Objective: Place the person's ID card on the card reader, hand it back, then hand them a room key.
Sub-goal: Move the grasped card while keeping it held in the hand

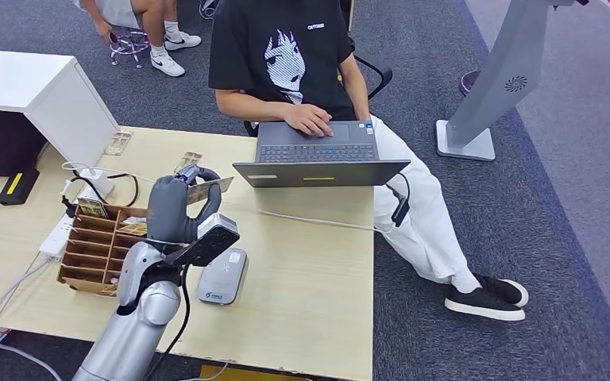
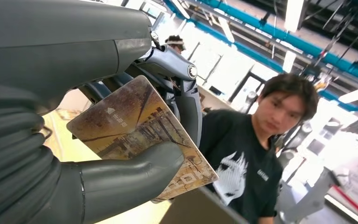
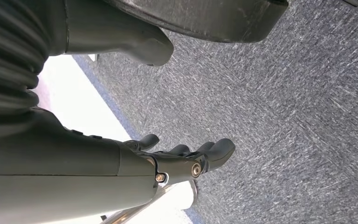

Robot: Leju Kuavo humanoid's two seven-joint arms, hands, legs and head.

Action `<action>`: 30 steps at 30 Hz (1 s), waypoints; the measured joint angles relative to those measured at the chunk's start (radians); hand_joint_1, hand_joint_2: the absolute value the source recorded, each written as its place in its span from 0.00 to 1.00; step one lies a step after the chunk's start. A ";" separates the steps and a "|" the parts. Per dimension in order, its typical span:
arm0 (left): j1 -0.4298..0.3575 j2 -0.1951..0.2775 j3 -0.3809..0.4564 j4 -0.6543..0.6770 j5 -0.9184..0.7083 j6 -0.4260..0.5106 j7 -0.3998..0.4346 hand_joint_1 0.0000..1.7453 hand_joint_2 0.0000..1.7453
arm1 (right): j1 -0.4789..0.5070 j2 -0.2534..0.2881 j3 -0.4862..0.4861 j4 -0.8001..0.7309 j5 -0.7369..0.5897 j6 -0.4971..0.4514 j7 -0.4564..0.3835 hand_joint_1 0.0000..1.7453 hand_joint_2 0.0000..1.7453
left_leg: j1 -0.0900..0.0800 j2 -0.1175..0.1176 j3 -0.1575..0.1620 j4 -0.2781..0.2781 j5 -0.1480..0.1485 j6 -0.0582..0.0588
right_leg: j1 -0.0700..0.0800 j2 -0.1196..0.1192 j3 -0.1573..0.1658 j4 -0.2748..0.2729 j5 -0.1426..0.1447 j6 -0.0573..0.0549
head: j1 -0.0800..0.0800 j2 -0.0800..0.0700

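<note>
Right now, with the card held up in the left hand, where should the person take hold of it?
By the free corner of the card sticking out past the left hand, reached from the person's side over the laptop. The thumb covers its middle and fingers back it.

The silver left arm (image 1: 139, 317) rises from between seven and eight o'clock, its grey left hand (image 1: 176, 208) upright, thumb and fingers pinching. The grey right hand (image 3: 121, 163) hangs, fingers apart.
</note>
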 joint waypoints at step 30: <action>0.150 0.033 0.093 0.173 0.044 0.013 -0.037 1.00 1.00 | 0.000 0.007 0.001 0.000 0.002 -0.001 0.008 0.00 1.00 | 0.000 0.000 0.000 0.000 0.000 0.000 | 0.000 0.000 0.000 0.000 0.000 0.000 | 0.000 0.000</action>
